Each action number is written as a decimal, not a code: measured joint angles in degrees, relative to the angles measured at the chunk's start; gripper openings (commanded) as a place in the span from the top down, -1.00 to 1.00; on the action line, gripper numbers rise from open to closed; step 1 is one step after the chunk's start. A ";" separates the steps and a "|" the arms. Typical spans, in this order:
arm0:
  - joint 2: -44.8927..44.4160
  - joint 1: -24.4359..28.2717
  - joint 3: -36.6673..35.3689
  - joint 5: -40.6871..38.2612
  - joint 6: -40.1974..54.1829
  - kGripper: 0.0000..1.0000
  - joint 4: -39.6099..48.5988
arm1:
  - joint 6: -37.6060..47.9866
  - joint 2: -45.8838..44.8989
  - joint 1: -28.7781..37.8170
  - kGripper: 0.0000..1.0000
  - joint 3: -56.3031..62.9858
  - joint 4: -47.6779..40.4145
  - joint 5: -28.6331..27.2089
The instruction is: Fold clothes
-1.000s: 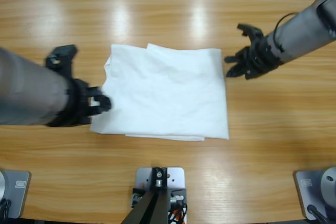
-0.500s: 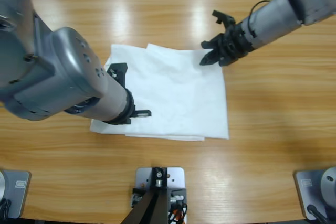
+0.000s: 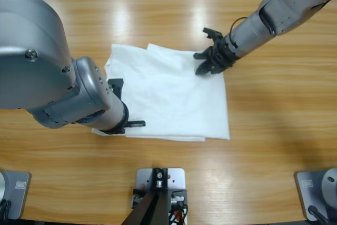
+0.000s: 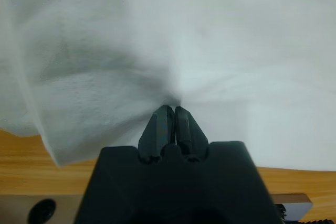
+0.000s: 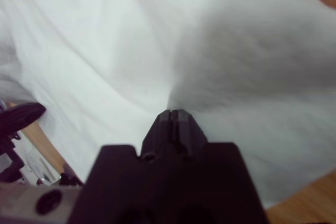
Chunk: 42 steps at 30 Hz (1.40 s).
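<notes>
**On the wooden table, both grippers press on the folded white shirt**

Across the long wooden table (image 3: 168, 9) we see the white T-shirt (image 3: 168, 96) lying folded into a rough rectangle near the middle, its surface lightly creased, with a second layer peeking out along the near edge and an uneven flap at the far left corner.

Next in size, the left arm (image 3: 47, 82) fills the left part of the high view, its big silver elbow close under the camera and its forearm angling down to the shirt's near left corner. The right arm (image 3: 274, 11) enters from the upper right and slants down to the shirt's far right corner.

At the left gripper (image 4: 170, 109), we see in its wrist view the two black jaws pressed together, with white cloth gathered into radiating wrinkles right at their tips; it presses on the shirt. A strip of table shows below the cloth edge on both sides of the gripper body.

At the right gripper (image 5: 173, 114), the jaws likewise meet tip to tip with fabric puckered around them, so it too presses on the shirt. In the high view this gripper (image 3: 202, 67) sits on the cloth just inside the far right corner.
</notes>
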 measured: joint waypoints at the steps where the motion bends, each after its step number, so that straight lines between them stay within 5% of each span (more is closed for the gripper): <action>1: -0.02 0.07 0.75 -0.37 0.00 1.00 -0.82 | 0.00 0.31 -0.03 1.00 -0.32 -0.02 -0.10; 22: -3.97 2.69 9.06 -4.04 0.00 1.00 -10.99 | -1.11 2.92 -13.67 1.00 -6.78 2.78 -4.74; 28: -5.58 3.35 9.91 -3.85 0.49 1.00 -11.21 | -1.43 -3.47 -14.10 1.00 -7.60 6.57 -5.21; 35: -14.03 9.84 3.47 -2.09 8.28 1.00 -11.21 | 0.47 -22.11 -3.01 1.00 -3.97 14.70 -4.21; 42: -11.38 17.30 -5.94 -3.60 12.72 1.00 -11.20 | 10.71 -25.04 10.40 1.00 16.66 -3.25 -3.86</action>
